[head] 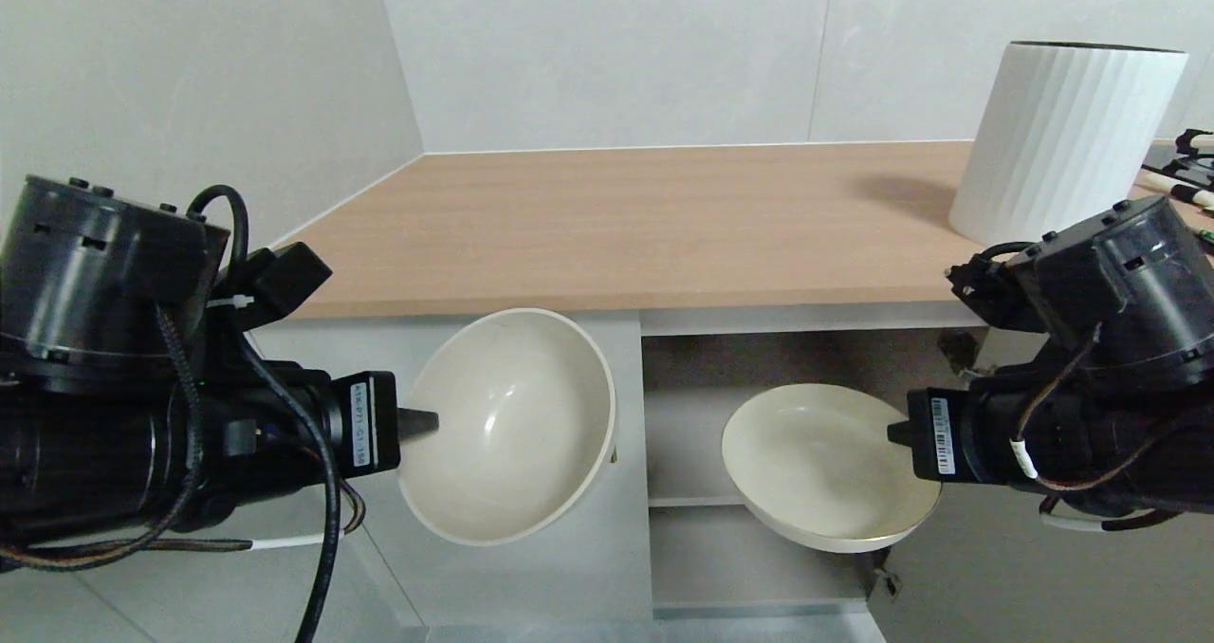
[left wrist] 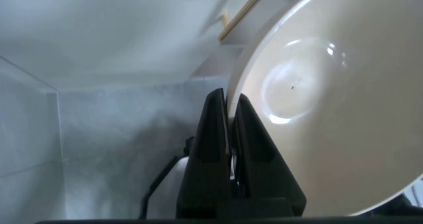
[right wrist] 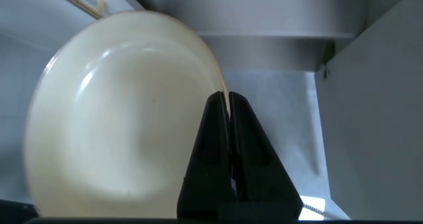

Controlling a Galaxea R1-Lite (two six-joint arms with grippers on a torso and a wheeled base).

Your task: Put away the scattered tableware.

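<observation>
A cream bowl [head: 507, 425] hangs tilted below the counter's front edge, in front of the shut left cabinet door; my left gripper [head: 417, 422] is shut on its rim. In the left wrist view the fingers [left wrist: 215, 128] pinch the bowl [left wrist: 324, 98] at its edge. A second cream bowl [head: 820, 463] is held nearly level in front of the open right cabinet compartment, with my right gripper [head: 899, 432] shut on its rim. The right wrist view shows that gripper [right wrist: 228, 112] clamping the bowl [right wrist: 119, 118] beside the cabinet opening.
A wooden countertop [head: 645, 226] runs above the white cabinet. A tall white ribbed container [head: 1062, 140] stands at its right end. The open compartment has a shelf [head: 692, 501] inside. The cabinet's right door [right wrist: 377, 98] stands swung open.
</observation>
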